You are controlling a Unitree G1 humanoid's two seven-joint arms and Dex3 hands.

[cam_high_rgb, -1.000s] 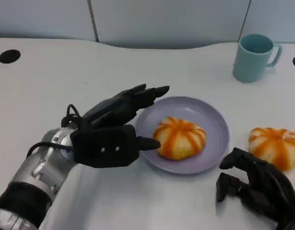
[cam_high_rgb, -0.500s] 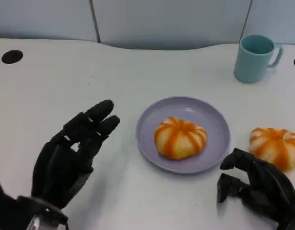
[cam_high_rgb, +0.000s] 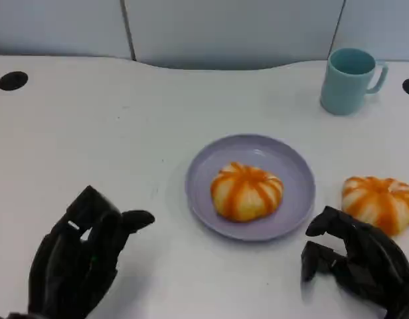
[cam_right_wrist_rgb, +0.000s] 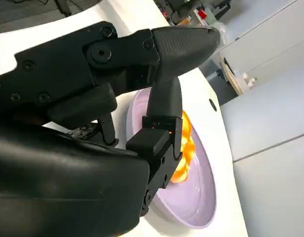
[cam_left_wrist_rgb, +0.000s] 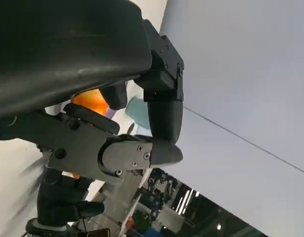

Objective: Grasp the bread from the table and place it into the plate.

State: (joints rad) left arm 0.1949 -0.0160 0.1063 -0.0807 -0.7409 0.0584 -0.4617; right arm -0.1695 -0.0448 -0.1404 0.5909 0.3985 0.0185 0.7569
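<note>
Orange-striped bread [cam_high_rgb: 247, 192] sits in the lilac plate [cam_high_rgb: 294, 166], between the two robot hands, and a second bun [cam_high_rgb: 379, 203] lies on the white bench [cam_high_rgb: 125, 133] just beyond the right robot hand [cam_high_rgb: 354, 262]. Both the left robot hand [cam_high_rgb: 78, 259] and the right one hold nothing, fingers curled.

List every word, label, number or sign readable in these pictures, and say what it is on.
None can be read.
The mug, the plate, both breads and the table bear no lettering.
The far background clutter in the wrist views is too blurred to read.
</note>
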